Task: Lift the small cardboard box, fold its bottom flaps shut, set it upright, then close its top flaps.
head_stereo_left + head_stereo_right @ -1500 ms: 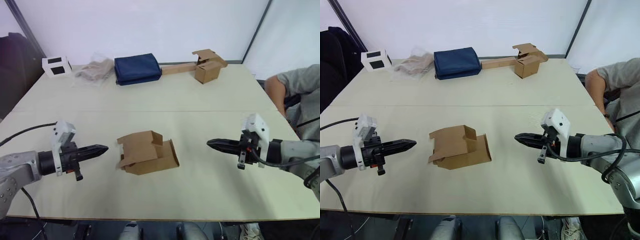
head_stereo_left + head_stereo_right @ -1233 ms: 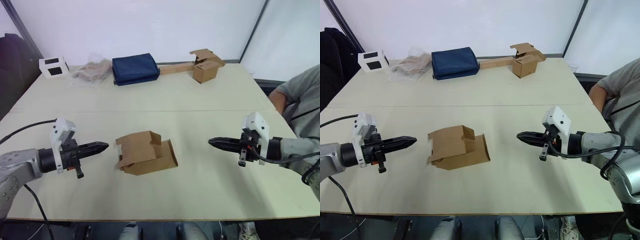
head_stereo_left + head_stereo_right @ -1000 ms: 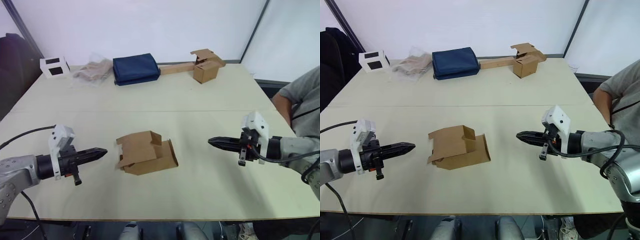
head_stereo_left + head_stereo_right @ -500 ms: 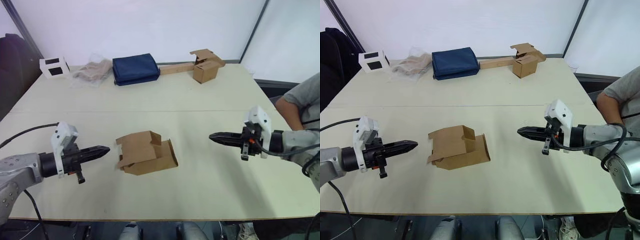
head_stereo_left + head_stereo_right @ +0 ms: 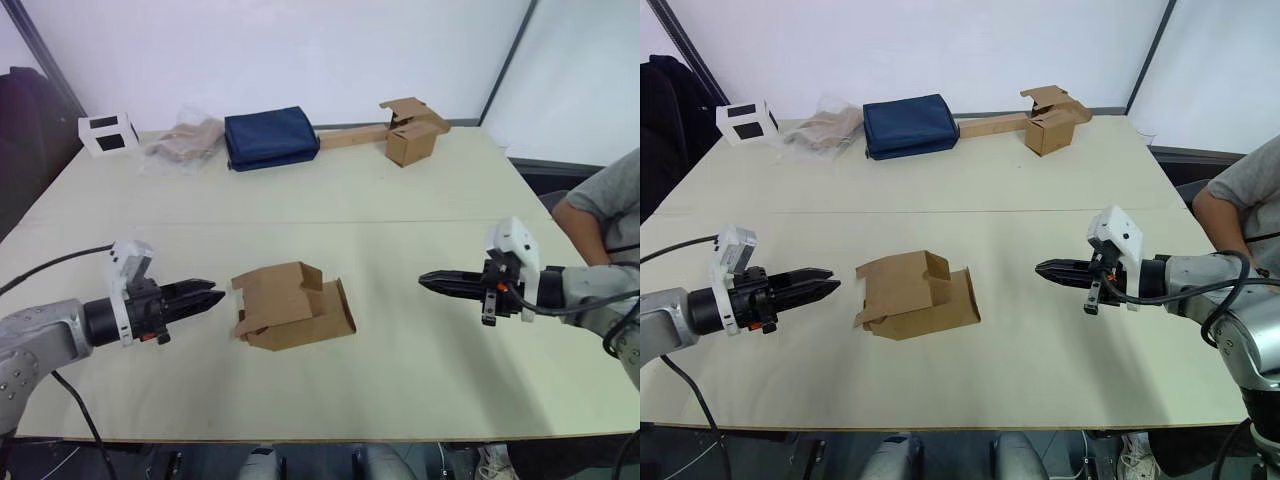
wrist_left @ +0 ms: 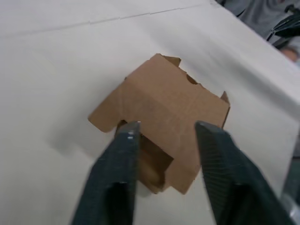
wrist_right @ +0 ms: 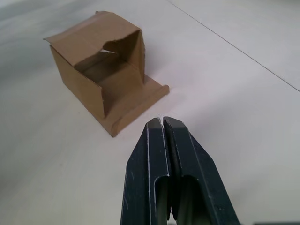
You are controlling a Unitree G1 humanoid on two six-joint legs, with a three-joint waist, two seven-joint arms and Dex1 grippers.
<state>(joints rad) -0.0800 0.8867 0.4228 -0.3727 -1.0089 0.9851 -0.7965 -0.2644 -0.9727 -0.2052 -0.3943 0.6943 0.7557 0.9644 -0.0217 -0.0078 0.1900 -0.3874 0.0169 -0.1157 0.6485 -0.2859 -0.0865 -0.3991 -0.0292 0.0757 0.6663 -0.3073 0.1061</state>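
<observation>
Tabletop unchanged; left pincer has opened beside small cardboard box.

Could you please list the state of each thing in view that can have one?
small cardboard box: on its side, flaps open, untouched.
left gripper: jaws open, short of the box.
right gripper: jaws shut, apart from the box.
far cardboard box: flaps open.
</observation>
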